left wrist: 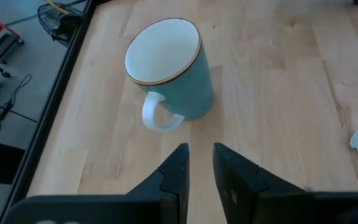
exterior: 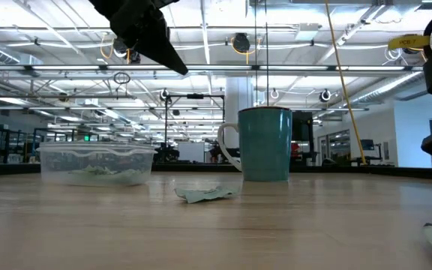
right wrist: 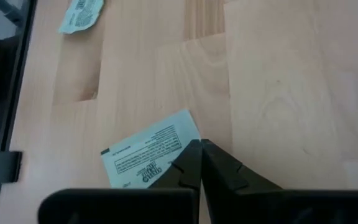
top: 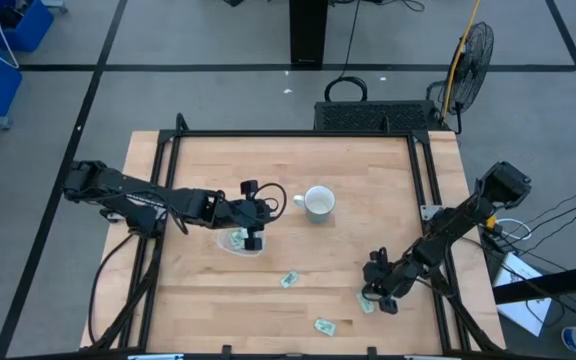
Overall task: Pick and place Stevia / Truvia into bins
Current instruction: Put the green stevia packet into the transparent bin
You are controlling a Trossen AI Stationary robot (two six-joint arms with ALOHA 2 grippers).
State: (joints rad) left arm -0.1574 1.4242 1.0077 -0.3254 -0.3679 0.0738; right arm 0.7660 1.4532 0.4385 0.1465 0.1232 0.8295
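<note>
The clear plastic bin (top: 236, 243) (exterior: 96, 160) sits left of the mug and holds some pale green packets (exterior: 94, 175). Three Stevia packets lie loose on the table's near half (top: 289, 280) (top: 325, 326) (top: 366, 301); the left one shows crumpled in the low view (exterior: 205, 195). My left gripper (top: 266, 208) (left wrist: 201, 163) hovers high over the bin's far right side, open by a narrow gap and empty, pointing at the mug. My right gripper (top: 381, 292) (right wrist: 201, 148) is down at the right-hand packet (right wrist: 146, 155), shut. My right gripper has its shut fingertips on the packet's corner (right wrist: 190, 138), at one short end, coming at it slanting down from the table's right. The fingers hide the spot where they meet the paper. The rest of the packet lies flat on the wood with its print up.
A teal mug with a white inside (top: 318, 203) (left wrist: 169, 68) stands upright at the table's middle, handle toward my left gripper. A black frame rail (top: 434, 200) runs along the table's edges. Another packet (right wrist: 81, 15) lies beyond the right gripper. Bare wood lies between mug and packets.
</note>
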